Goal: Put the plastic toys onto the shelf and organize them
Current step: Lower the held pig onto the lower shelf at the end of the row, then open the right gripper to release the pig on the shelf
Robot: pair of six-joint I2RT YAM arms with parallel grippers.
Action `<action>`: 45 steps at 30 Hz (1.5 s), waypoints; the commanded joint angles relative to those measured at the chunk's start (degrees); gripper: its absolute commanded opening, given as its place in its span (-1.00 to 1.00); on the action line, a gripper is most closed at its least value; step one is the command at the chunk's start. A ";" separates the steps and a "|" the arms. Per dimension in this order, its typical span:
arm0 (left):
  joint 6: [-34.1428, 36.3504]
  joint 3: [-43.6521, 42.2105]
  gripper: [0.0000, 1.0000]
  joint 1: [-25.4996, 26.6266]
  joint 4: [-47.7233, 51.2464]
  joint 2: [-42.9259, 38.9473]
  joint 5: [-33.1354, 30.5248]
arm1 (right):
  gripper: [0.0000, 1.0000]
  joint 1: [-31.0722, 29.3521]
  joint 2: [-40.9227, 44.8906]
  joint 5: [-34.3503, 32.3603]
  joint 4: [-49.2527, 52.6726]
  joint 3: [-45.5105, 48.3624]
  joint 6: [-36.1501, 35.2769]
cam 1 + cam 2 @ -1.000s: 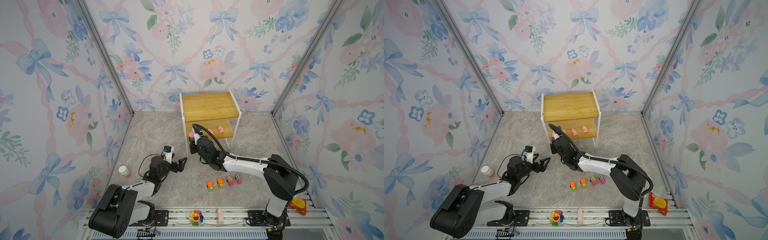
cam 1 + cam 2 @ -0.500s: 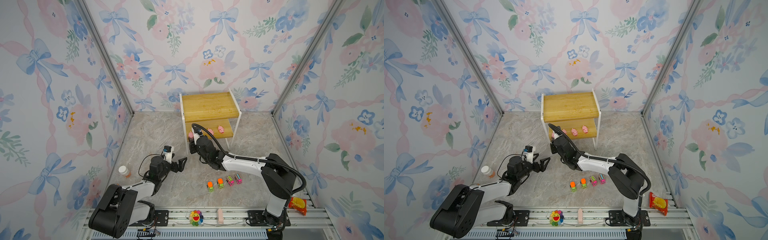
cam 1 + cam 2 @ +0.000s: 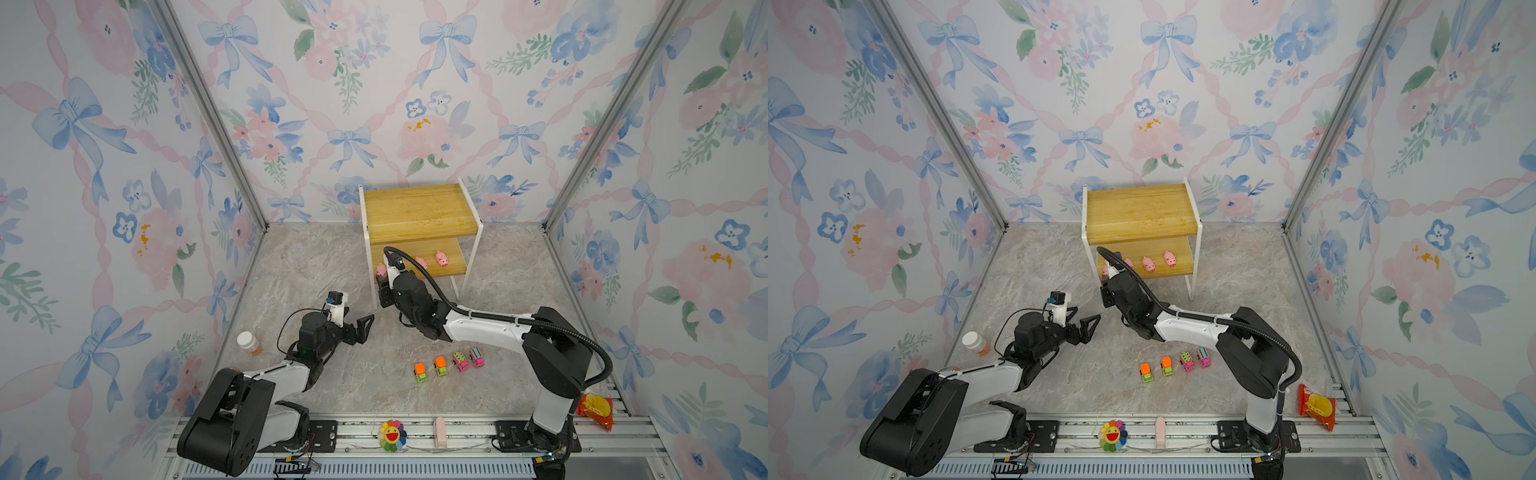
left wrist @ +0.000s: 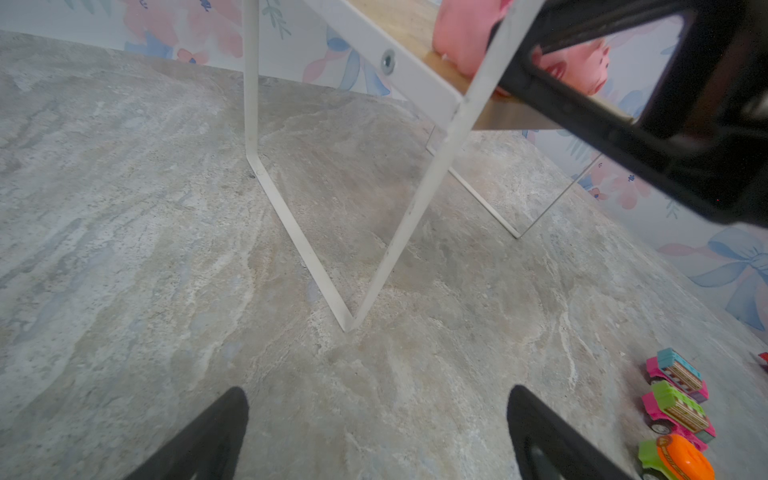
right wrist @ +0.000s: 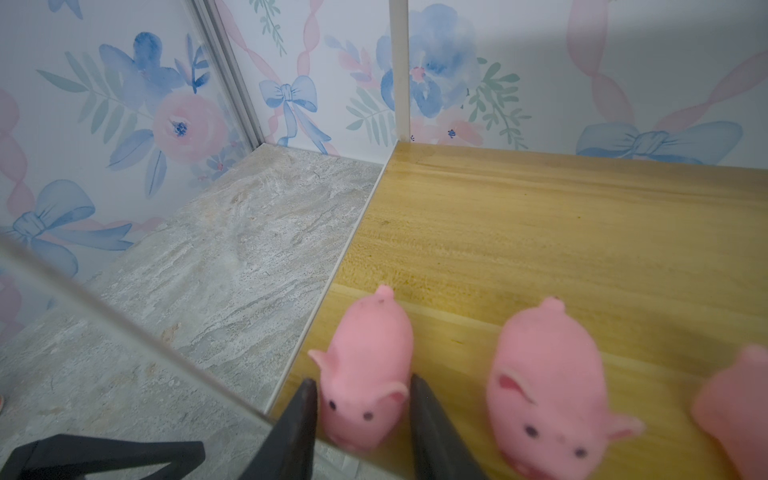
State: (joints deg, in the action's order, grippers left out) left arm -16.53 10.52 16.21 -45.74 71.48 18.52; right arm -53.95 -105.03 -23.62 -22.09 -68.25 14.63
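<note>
– Pig [image 5: 365, 374] by the right tool [image 5: 362, 380], where is it?
– On the shelf's [image 3: 419, 212] low board, at the edge. The tool's tips sit close by its sides; held or not, nobody can tell. The left tool [image 4: 377, 391] is wide open, empty.

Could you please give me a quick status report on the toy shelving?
Left gripper open, empty, above floor. Right gripper straddling end pig on shelf's lower board, grip unclear. Four trucks on floor. Nothing in the way.
</note>
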 commanded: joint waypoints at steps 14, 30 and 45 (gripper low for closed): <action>0.70 1.05 0.96 0.29 0.57 0.34 0.66 | -0.03 0.95 1.32 -0.56 -0.36 1.93 1.01; 0.71 1.40 0.96 0.24 0.74 0.85 1.05 | 0.08 0.69 5.92 -0.83 3.36 5.04 -0.07; 0.71 1.43 0.96 0.24 0.82 0.72 1.25 | 0.22 0.08 19.75 12.03 23.27 7.41 -6.86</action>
State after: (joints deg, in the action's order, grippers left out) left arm -16.56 10.85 16.21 -45.52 72.01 18.57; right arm -53.67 -89.84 -17.34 -5.89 -62.50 10.48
